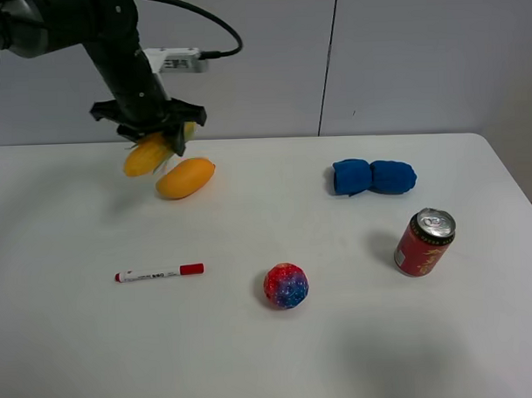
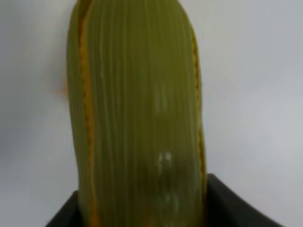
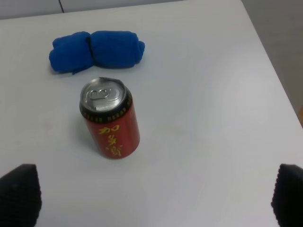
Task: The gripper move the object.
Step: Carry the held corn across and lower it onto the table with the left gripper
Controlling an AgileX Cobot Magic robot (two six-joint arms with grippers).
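My left gripper (image 1: 155, 136) is shut on the toy corn cob (image 1: 147, 157) at the back left. It holds the cob off the table, yellow end out to the left, just left of and above the mango. In the left wrist view the green husk (image 2: 137, 118) fills the frame between the black fingers (image 2: 64, 215). My right gripper (image 3: 154, 196) is open and empty, its two black fingertips (image 3: 19, 194) far apart above the table near the can. The right gripper is out of the exterior high view.
An orange-yellow mango (image 1: 185, 177) lies right next to the held cob. A red-capped marker (image 1: 159, 273) and a red-blue ball (image 1: 286, 286) lie nearer the front. A blue cloth (image 1: 374, 177) and a red can (image 1: 424, 241) are on the right.
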